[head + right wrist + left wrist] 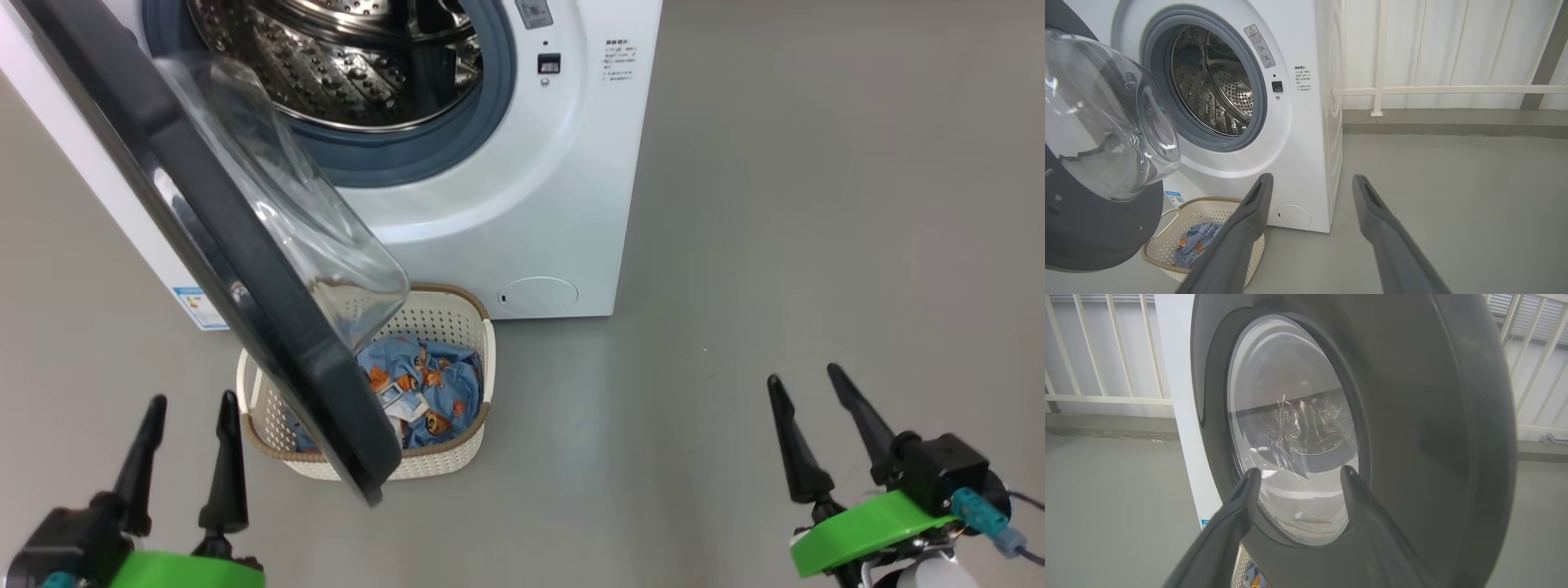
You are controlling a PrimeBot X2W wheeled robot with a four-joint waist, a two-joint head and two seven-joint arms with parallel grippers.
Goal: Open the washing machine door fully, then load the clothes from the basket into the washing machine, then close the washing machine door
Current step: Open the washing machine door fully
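The white washing machine [522, 204] [1298, 155] stands ahead with its steel drum [359, 57] [1212, 81] exposed. Its black-rimmed door [245, 269] [1412, 416] [1081, 228] hangs swung out, partly open, its glass bowl [326, 237] [1102, 114] over the basket. The cream basket [445, 461] [1167, 263] sits on the floor before the machine, holding blue bear-print clothes [433, 384] [1196, 241]. My left gripper [192, 400] [1298, 473] is open, close to the door's outer face. My right gripper [804, 376] [1312, 177] is open and empty, to the right of the basket.
Grey floor [816, 204] spreads wide to the right of the machine. A white railing and wall [1453, 87] run behind it. A blue label sticker [196, 306] marks the machine's lower left corner.
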